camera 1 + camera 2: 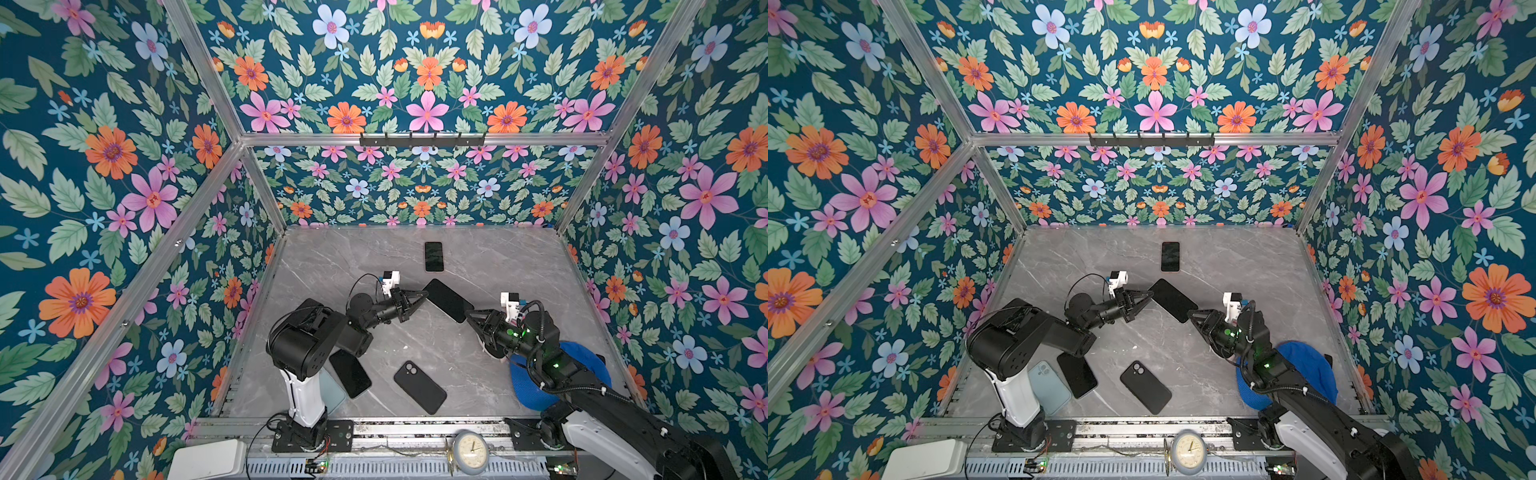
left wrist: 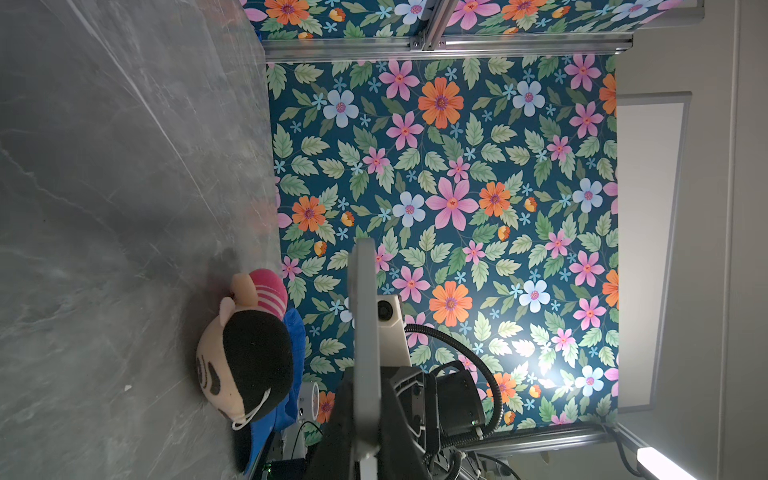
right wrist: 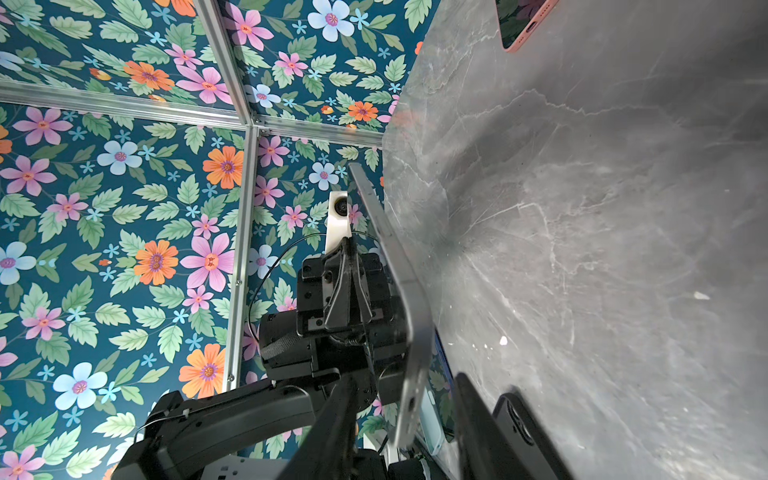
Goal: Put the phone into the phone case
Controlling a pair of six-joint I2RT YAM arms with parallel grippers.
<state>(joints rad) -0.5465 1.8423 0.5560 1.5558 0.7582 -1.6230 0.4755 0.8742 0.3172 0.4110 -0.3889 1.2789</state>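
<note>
left hand [image 1: 424, 296] clamps one end of slim black slab phone [image 1: 449, 300], held off the grey marble bench [image 1: 498, 266] beyond matte black camera-cutout phone case [image 1: 419, 387]; long axis runs to right hand [image 1: 468, 313], jaws apart, straddling other end

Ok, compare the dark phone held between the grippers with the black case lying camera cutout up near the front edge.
The dark slab phone is off the grey marble table, clamped at one end by the left gripper; the black camera-cutout case lies flat, untouched. The phone shows a plain dark face; the case shows two lens holes. Both are dark rounded rectangles slanting alike.
</note>
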